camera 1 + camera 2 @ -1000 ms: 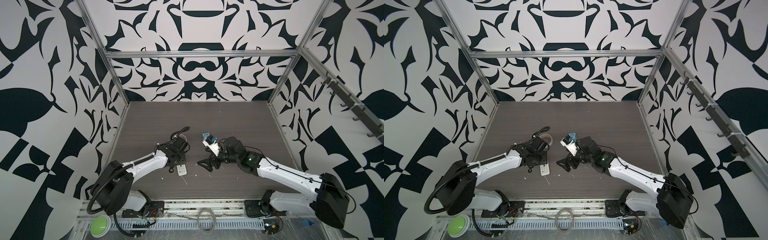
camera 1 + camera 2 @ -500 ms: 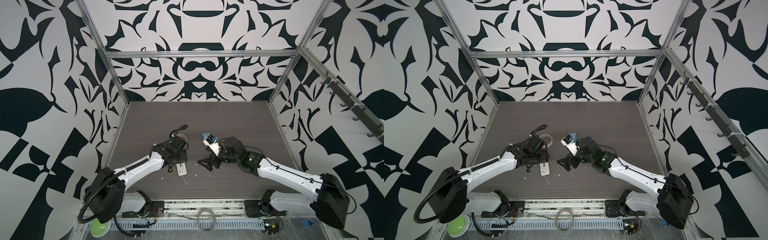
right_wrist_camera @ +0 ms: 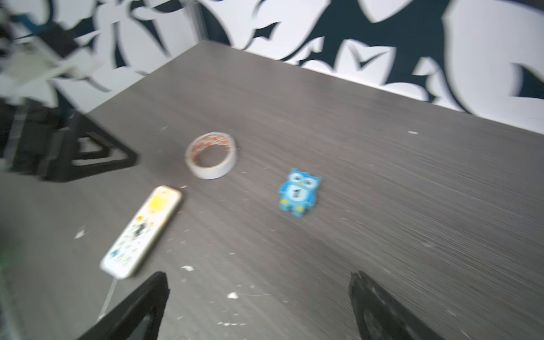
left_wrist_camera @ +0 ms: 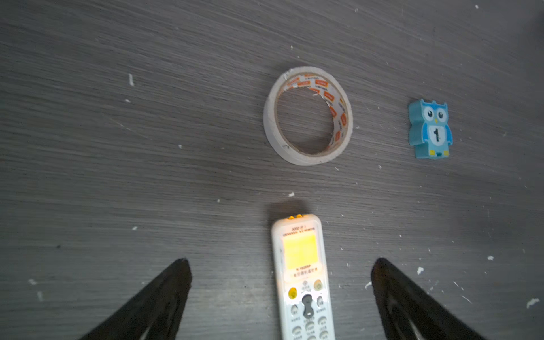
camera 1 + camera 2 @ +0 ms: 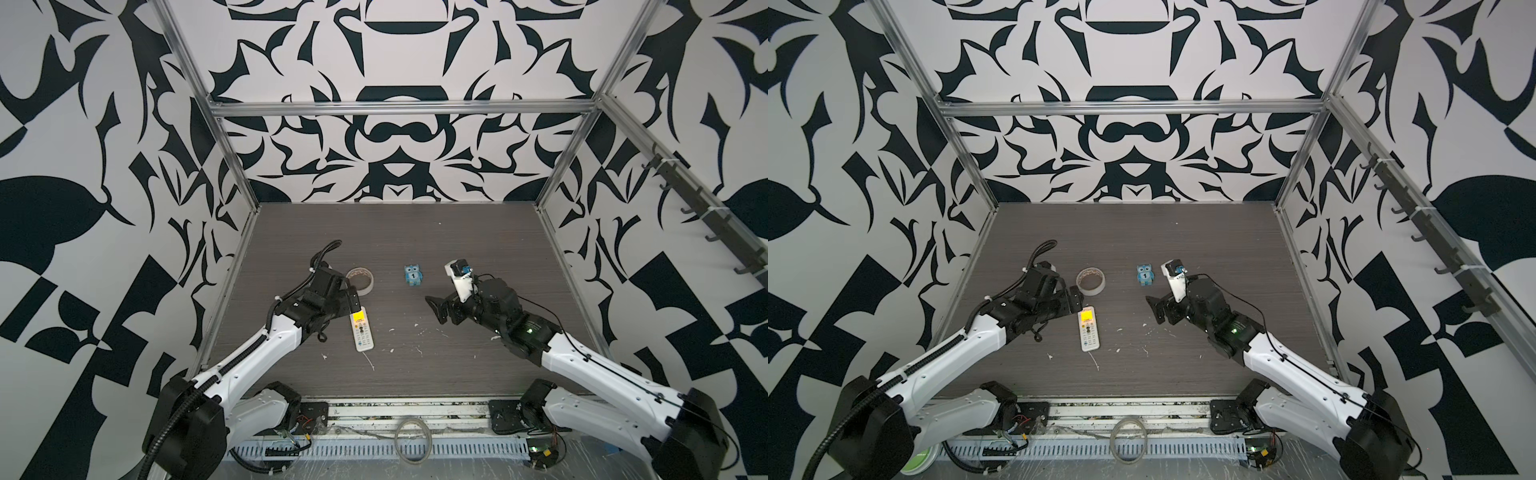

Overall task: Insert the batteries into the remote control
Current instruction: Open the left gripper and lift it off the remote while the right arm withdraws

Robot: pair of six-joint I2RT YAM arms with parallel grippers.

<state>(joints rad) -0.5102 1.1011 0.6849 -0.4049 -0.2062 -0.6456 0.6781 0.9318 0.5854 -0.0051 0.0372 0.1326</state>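
In both top views the remote control [image 5: 362, 330] lies flat and face up on the dark tabletop [image 5: 415, 232], left of the middle, its yellow display end pointing toward the back wall. The left claw [image 5: 351, 305] hangs over that display end with its fingers spread. A tape roll [image 5: 360, 280] sits just behind the remote, and a blue owl figure [image 5: 412, 275] lies to its right. The right claw [image 5: 438, 309] is raised above the tabletop, right of the owl, spread wide and holding nothing.

In the left wrist view the left claw [image 4: 281, 260] is spread, with one dark fingertip on each side of the remote control [image 4: 303, 279] and a clear gap on both sides. The tape roll [image 4: 307, 114] and owl [image 4: 430, 129] lie beyond it.

The right wrist view is blurred. The right claw [image 3: 259, 279] is spread over bare tabletop, with the remote control [image 3: 141, 232], tape roll [image 3: 211, 159] and owl [image 3: 299, 191] well apart from its fingers.
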